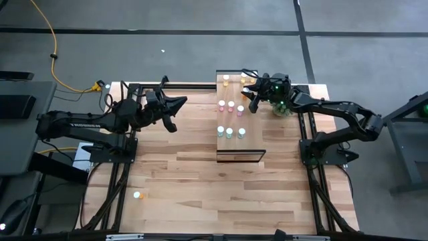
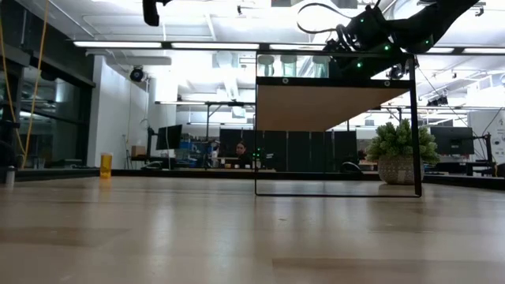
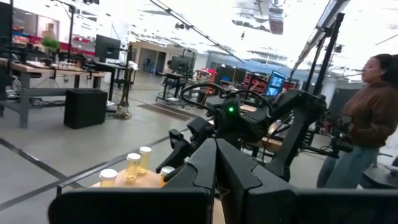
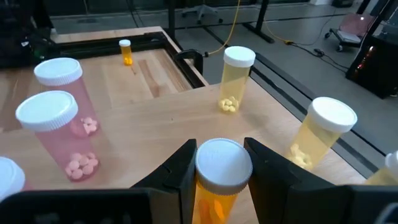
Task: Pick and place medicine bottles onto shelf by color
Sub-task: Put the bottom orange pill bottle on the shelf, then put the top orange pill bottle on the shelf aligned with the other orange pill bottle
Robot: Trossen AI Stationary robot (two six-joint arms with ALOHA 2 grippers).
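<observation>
With no label legible, right claw (image 4: 219, 163) grips orange bottle (image 4: 219, 180)

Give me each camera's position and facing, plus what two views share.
High: overhead, straight down; both arms, shelf, right end effector over it.
Low: tabletop height, level toward the room; shelf frame, an arm above.
Left wrist: on the raised left arm, facing the right arm; closed fingers.
Right wrist: just above the shelf; fingers around an orange bottle.
Shared: yellow bottles in both wrist views.
</observation>
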